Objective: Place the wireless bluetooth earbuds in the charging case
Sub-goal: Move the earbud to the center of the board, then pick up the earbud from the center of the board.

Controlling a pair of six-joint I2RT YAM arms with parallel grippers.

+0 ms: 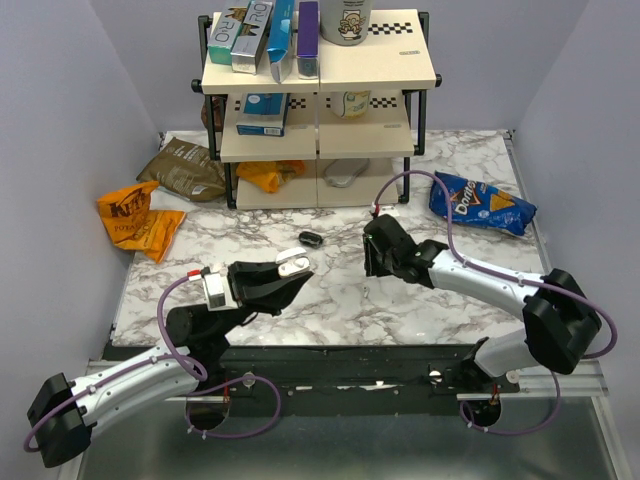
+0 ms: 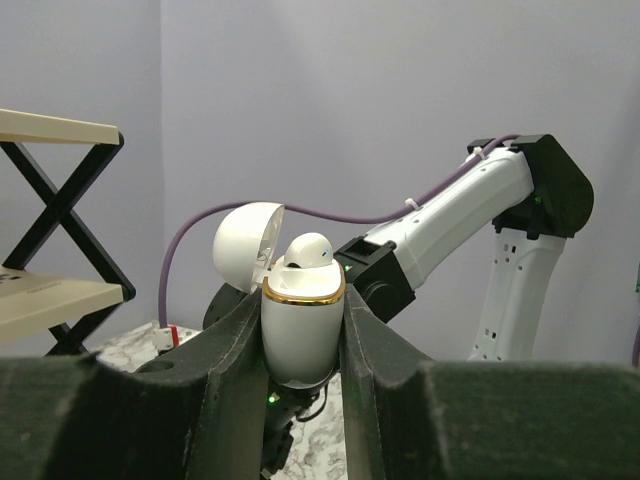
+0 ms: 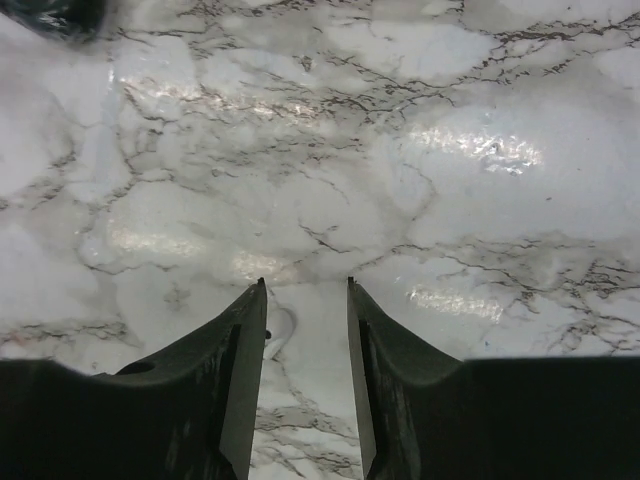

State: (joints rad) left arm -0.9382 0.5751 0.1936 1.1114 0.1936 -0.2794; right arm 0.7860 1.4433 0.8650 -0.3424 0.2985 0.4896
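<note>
My left gripper point(image 1: 292, 274) is shut on a white oval charging case with a gold rim point(image 2: 301, 340) and holds it upright above the table. Its lid point(image 2: 245, 245) is open, and one white earbud point(image 2: 310, 249) sits in the case. The case also shows in the top view point(image 1: 293, 263). A small glossy black oval case point(image 1: 310, 238) lies on the marble, apart from both grippers. No black buds show. My right gripper point(image 1: 376, 266) is open and points down at the table point(image 3: 420, 200). A pale rounded shape point(image 3: 277, 331), perhaps a white earbud, lies by its left finger.
A three-tier shelf rack point(image 1: 320, 110) with boxes and a cup stands at the back. Snack bags lie around: orange point(image 1: 140, 218), brown point(image 1: 185, 168), yellow point(image 1: 268, 174) and a blue Doritos bag point(image 1: 482, 203). Grey walls close in both sides.
</note>
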